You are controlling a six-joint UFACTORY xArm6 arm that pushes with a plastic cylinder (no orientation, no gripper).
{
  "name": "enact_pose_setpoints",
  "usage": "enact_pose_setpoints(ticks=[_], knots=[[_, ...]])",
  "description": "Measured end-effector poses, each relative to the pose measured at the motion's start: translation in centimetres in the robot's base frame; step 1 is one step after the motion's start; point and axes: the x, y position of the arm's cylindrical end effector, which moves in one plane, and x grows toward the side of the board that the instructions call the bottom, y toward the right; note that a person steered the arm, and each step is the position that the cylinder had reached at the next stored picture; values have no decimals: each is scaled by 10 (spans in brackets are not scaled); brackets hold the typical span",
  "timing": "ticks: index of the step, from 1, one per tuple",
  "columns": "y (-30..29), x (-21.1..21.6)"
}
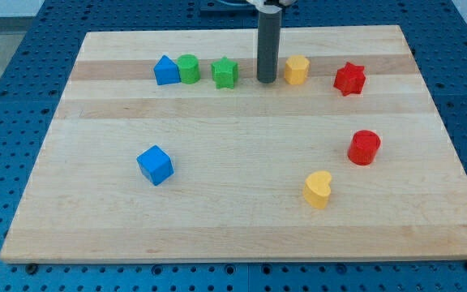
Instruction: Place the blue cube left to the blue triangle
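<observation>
Pale wooden board (242, 211) lies on a blue perforated table (6, 97), seen by the one camera from the front and slightly above.

At the view's top, my tip (267, 81) rests on the board, at the lower end of an upright dark rod. It carries no pincer, so no open or closed state can be told.

Just to the tip's right, nearly touching the rod, stands the yellow block (297, 70), shape unclear. Farther right sits the red star (349, 79).

To the tip's left, near but apart, is the green star (225, 73). Beyond it comes the green cylinder (189, 69), and touching that on its far side is the blue triangle (165, 71), a house-like peaked block, the leftmost in this top row.

The blue cube (155, 165) lies well apart from the tip, far toward the view's bottom and to the left, alone on bare wood. It sits below the blue triangle, slightly left of it, turned a little askew.

Down and to the tip's right are the red cylinder (364, 148) and, lower still, the yellow heart (318, 189), near each other but not touching.
</observation>
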Motion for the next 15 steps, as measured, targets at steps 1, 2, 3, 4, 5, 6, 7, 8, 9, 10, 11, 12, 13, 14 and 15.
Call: enact_pose_setpoints(ticks=[1, 2, 3, 4, 5, 6, 7, 8, 9, 10, 11, 12, 13, 14, 15], knots=[[-23, -13], [-23, -8], [-25, -3], [-13, -2], [-32, -2], [-46, -2], [-44, -1], [-37, 0], [-6, 26], [-35, 96], [-70, 145], [-119, 189], [-126, 251], [-156, 279], [-205, 202]])
